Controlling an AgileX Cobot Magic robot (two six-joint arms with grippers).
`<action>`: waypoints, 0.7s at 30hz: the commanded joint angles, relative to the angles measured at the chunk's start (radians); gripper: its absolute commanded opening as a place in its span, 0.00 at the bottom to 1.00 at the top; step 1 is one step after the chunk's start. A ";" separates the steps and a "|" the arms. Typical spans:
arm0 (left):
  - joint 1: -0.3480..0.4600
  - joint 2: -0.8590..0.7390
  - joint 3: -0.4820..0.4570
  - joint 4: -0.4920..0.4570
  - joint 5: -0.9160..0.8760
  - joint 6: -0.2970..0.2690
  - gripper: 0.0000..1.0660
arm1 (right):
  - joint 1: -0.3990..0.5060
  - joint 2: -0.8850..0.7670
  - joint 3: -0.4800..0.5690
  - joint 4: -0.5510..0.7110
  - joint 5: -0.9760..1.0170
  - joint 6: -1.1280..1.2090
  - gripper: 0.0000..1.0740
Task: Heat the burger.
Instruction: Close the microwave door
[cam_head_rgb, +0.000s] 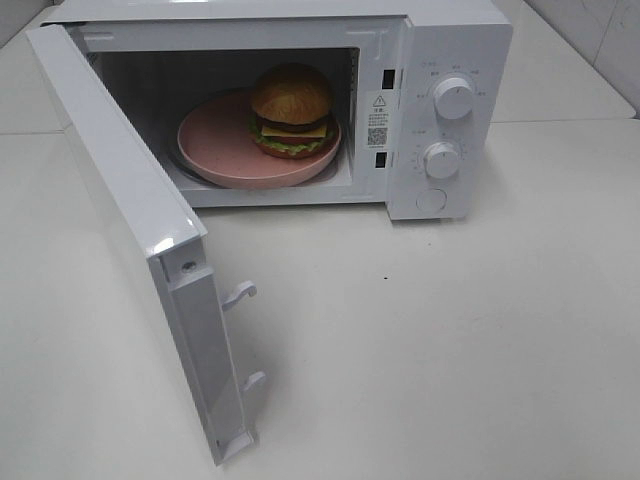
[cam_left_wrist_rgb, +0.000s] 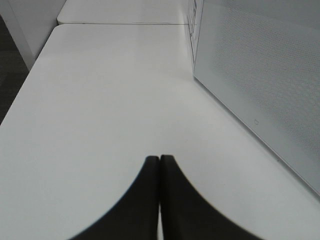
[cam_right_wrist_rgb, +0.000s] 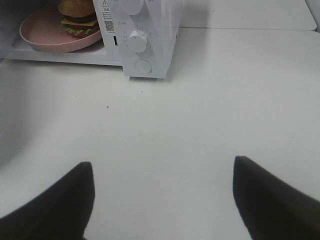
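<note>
The burger (cam_head_rgb: 292, 110) sits on a pink plate (cam_head_rgb: 215, 145) inside the white microwave (cam_head_rgb: 455, 50), toward the plate's 2 o'clock edge in the high view. The door (cam_head_rgb: 120, 200) stands open, swung out toward 7 o'clock. The left end effector (cam_left_wrist_rgb: 159, 161) is pressed together over the desk (cam_head_rgb: 450, 340), beside the door. The right end effector (cam_right_wrist_rgb: 162, 164) is spread wide, holding nothing, above the desk.
</note>
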 joint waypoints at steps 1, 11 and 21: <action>0.004 -0.019 0.003 -0.003 -0.015 0.000 0.00 | -0.001 -0.026 0.003 0.004 -0.002 -0.013 0.67; 0.004 -0.019 0.003 -0.003 -0.015 0.000 0.00 | -0.001 -0.026 0.009 -0.002 0.003 -0.013 0.67; 0.004 -0.011 -0.019 -0.004 -0.055 0.014 0.00 | -0.001 -0.026 0.009 -0.002 0.003 -0.013 0.67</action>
